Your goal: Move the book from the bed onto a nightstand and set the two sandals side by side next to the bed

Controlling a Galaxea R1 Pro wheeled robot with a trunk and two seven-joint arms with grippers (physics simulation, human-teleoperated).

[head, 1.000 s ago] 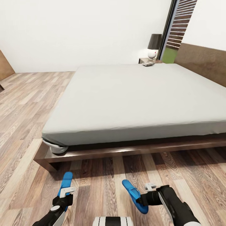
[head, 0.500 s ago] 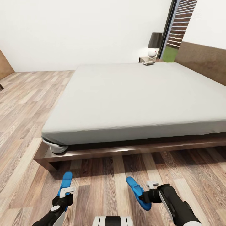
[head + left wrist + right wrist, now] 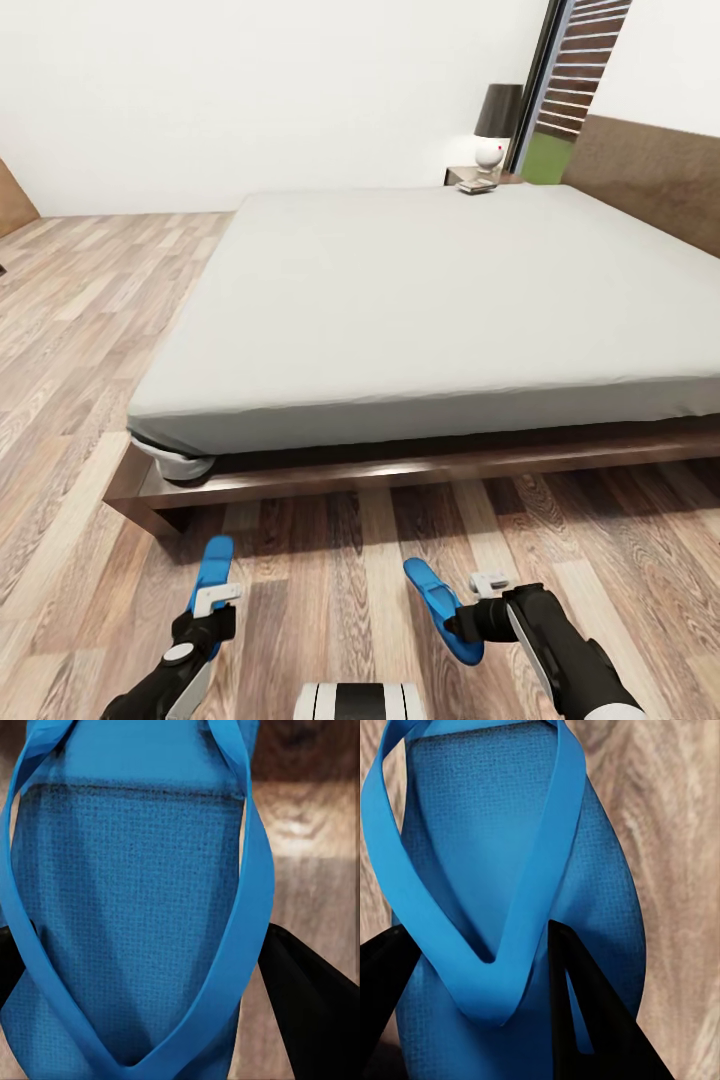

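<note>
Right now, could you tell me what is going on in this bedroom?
The robot stands at the side of the bed, holding one blue sandal in each claw. The left claw grips the left sandal and the right claw grips the right sandal, both low over the wood floor. Neither sandal appears set down yet. A nightstand with a lamp stands at the bed's far corner, with a small item on it.
</note>
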